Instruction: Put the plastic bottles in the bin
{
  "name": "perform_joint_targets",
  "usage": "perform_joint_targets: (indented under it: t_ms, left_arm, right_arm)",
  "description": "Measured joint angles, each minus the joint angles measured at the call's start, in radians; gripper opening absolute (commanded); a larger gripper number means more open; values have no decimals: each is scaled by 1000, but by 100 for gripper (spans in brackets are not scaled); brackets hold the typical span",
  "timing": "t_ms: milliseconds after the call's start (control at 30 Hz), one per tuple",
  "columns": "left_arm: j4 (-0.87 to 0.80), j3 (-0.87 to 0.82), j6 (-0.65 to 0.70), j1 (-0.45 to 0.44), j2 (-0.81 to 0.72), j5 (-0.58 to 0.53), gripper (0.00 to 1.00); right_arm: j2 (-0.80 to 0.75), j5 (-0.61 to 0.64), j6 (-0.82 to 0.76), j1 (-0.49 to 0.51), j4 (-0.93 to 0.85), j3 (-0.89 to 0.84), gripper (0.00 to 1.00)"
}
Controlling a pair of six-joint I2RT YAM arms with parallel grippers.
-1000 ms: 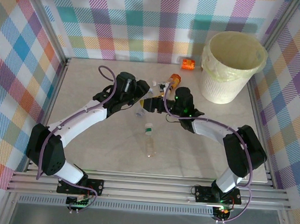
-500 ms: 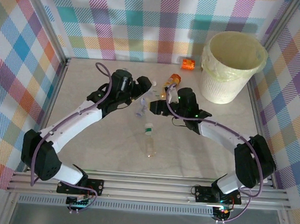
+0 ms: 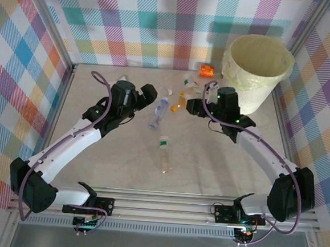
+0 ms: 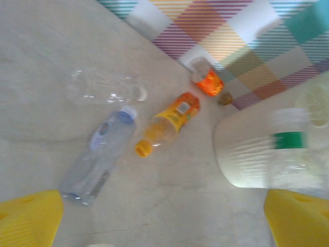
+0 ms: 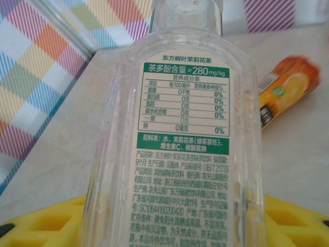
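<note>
Your green-label bottle (image 5: 182,128) is clear, with a green-and-white printed panel facing the right wrist camera. It stands up between the yellow fingers (image 5: 41,226) of your right gripper (image 3: 194,103), which is clamped on its lower body. That gripper holds it above the far part of the table (image 3: 104,164), just left of the bin (image 3: 253,93) and not over the opening. The bin is white and bag-lined, and it sits in the far right corner against the plaid wall (image 3: 161,26). Five more bottles lie on the table. An orange bottle (image 4: 167,123) with a yellow cap is on its side just left of the right gripper. A blue-tinted bottle (image 4: 97,159) lies beside that one on its left, the two close but apart. A clear bottle (image 4: 103,90) lies farther back, hard to make out against the table. A crushed orange bottle (image 4: 208,82) sits at the foot of the far wall, left of the bin. A near clear bottle (image 3: 163,152) with a green band lies alone mid-table, well apart from the others. Your left gripper (image 4: 164,226) has its yellow fingers wide apart with nothing between them. It hangs just left of the blue-tinted bottle, touching none of the bottles.
</note>
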Motion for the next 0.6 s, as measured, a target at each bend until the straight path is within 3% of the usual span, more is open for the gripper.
perform_joint_targets:
  t_ms: [300, 600]
  left_arm:
    - [-106, -82, -19, 11, -8, -136, 100]
    - [-184, -103, -68, 29, -40, -200, 100]
  right_arm:
    - [4, -35, -57, -171, -60, 199, 47]
    - [179, -133, -79, -365, -125, 461, 48]
